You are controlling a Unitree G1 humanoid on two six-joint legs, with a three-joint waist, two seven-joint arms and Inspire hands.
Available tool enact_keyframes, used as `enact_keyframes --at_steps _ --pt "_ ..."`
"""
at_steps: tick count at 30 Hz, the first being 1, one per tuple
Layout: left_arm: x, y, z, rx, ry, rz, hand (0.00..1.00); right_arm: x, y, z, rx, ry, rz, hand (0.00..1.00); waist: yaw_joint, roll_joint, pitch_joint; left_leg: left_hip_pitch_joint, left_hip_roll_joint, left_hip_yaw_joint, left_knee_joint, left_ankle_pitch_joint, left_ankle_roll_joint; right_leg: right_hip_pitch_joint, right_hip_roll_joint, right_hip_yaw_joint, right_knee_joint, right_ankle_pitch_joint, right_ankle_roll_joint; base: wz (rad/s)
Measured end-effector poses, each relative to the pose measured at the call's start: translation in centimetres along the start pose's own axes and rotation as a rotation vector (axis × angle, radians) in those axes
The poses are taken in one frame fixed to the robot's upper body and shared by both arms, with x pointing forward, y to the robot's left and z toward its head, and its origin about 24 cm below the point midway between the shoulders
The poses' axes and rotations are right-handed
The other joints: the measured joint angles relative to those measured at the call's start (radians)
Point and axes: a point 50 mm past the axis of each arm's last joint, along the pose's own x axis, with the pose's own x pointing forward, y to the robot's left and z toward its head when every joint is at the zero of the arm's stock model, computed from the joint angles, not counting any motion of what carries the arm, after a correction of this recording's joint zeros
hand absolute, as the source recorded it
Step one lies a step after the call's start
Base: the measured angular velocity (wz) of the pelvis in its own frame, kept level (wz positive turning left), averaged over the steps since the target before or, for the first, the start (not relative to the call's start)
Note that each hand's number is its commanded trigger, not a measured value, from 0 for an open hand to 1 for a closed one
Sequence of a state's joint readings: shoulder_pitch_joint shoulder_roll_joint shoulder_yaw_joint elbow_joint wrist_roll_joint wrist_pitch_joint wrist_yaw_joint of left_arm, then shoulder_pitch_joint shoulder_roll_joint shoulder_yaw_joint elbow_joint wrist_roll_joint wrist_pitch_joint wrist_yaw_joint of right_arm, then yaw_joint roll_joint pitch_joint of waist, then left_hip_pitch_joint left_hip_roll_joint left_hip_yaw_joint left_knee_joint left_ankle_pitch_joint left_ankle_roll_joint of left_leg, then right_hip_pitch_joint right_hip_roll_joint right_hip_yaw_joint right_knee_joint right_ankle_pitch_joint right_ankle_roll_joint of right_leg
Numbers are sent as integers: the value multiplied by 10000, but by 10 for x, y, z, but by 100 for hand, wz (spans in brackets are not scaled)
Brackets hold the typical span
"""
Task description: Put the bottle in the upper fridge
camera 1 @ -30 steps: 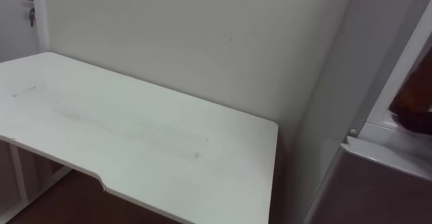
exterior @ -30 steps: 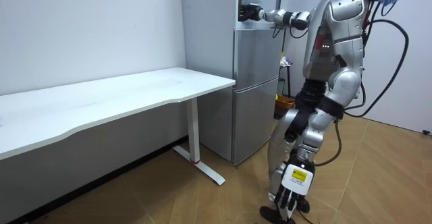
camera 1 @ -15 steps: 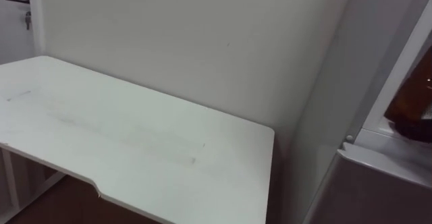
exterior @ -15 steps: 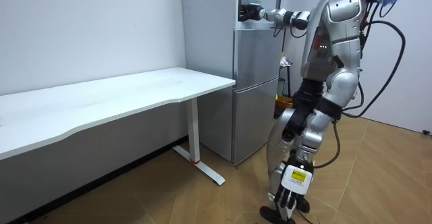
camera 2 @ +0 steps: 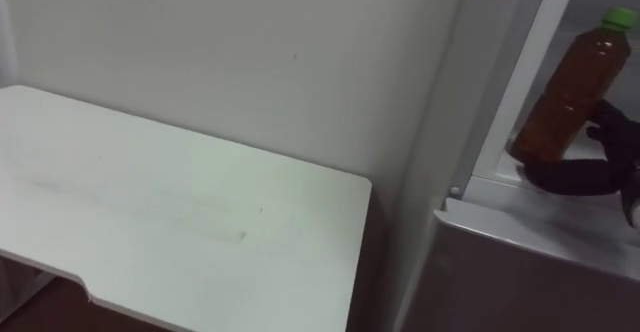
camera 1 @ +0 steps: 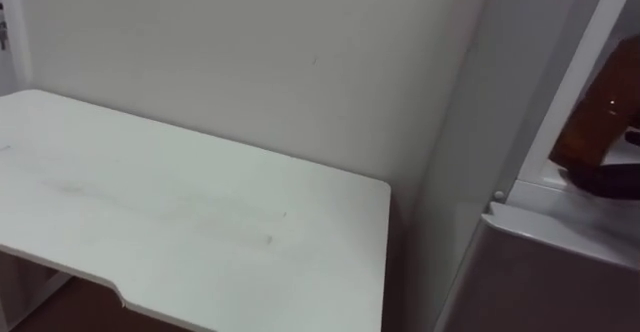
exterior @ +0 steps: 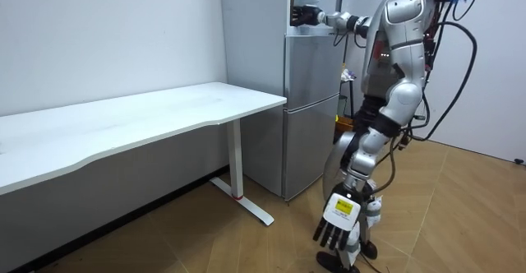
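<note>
Amber bottle [camera 2: 570, 87] (green cap) leaning tilted inside upper fridge [camera 2: 560, 214], right hand [camera 2: 590, 177] open beside its base, left hand [exterior: 337, 221] hanging low with fingers relaxed, white table [camera 2: 150, 202] standing just beside the fridge.

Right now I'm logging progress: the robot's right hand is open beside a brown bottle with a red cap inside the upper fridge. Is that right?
Not quite: the cap is green, not red. The right eye view shows the right hand, its fingers open beside the base of the brown bottle, inside the upper fridge.
</note>
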State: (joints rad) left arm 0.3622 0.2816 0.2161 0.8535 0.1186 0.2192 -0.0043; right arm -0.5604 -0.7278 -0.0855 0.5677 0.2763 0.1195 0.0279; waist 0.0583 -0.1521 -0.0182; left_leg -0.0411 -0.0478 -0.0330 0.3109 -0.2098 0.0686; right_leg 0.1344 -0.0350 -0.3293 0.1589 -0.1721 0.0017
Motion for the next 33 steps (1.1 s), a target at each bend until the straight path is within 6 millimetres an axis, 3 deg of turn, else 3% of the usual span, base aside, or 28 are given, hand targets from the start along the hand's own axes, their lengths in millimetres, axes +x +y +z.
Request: enact_keyframes --at_steps 2,12,20,26,29,33 --pt "0 0 1 -4 -47 18 0 -2 -1 -1 107 0 86 0 -12 26 -36 58 1 12 -47 0 0 31 -4 11 2 0 1 0" --pt "1 -7 6 -645 -200 -176 0 -6 0 -7 115 104 408 0 -48 38 -33 174 1 22 -94 -7 11 72 -45 26 102 0 10 -1" --pt "0 -8 2 -695 -144 137 0 -18 -12 -15 370 81 95 0 -70 45 -26 171 -13 27 -62 -18 16 75 -65 17 112 18 40 0" --pt "-1 -10 1 -690 -230 121 0 -27 -15 -20 -712 70 -479 0 -280 241 70 207 -4 123 -86 -4 45 64 -65 103 116 18 41 -5" --pt "-1 -14 0 -733 -211 39 0 -35 -13 -14 -1475 -379 -959 0 -289 394 60 365 15 316 -273 18 49 33 -74 343 125 18 41 -26" --pt "-1 -19 0 -871 -232 73 0 -49 -7 -6 -1353 -1110 -1763 0 -331 510 140 648 40 699 -682 113 40 -36 -74 838 139 18 41 -32"
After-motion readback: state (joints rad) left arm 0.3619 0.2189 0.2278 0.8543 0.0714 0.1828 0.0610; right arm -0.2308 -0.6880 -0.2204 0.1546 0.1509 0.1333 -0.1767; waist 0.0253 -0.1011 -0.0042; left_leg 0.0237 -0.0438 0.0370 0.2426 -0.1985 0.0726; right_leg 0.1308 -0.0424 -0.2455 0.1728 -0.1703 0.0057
